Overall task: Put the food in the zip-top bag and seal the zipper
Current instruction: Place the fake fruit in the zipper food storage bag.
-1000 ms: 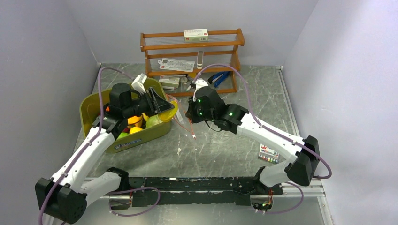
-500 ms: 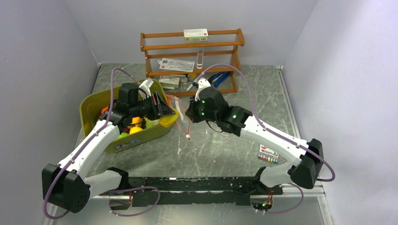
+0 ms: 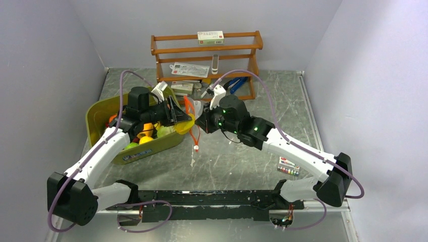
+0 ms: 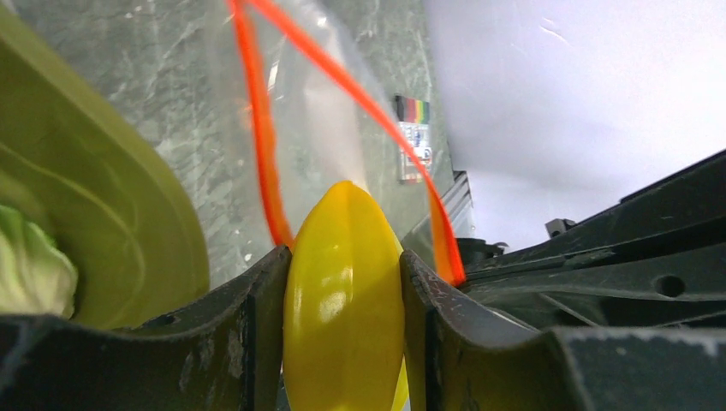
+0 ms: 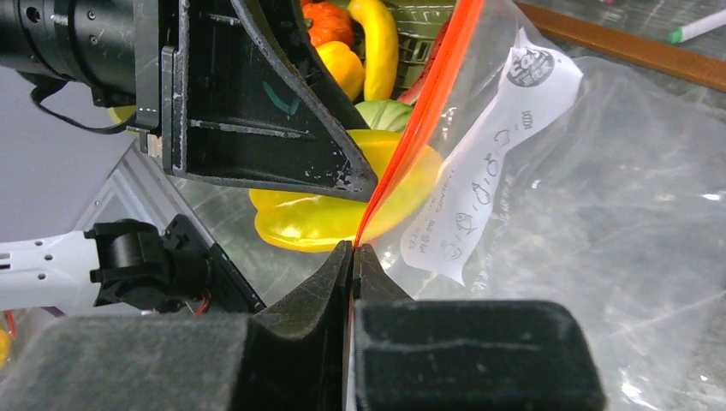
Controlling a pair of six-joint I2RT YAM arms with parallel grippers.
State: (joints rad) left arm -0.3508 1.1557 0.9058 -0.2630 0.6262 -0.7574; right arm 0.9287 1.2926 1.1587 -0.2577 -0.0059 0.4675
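My left gripper (image 4: 342,300) is shut on a glossy yellow pepper (image 4: 342,317), whose tip points into the open mouth of the clear zip-top bag (image 4: 325,128). In the top view the left gripper (image 3: 179,115) sits at the tub's right end, level with the bag (image 3: 198,108). My right gripper (image 5: 353,250) is shut on the bag's orange-red zipper strip (image 5: 428,103) and holds the mouth open; the pepper (image 5: 342,205) shows partly behind the strip. The zipper strip (image 3: 194,132) hangs down with its white tab near the table. More toy food (image 3: 146,132) lies in the tub.
The olive-green tub (image 3: 101,113) stands at the left with several toy fruits and vegetables. A wooden rack (image 3: 207,55) with white packets stands at the back, a blue tool on its lowest shelf. A small coloured card (image 3: 288,166) lies at the right front.
My left gripper has kept the yellow pepper at the bag's mouth. My right gripper has shifted slightly left, and the hanging zipper strip has swung left.
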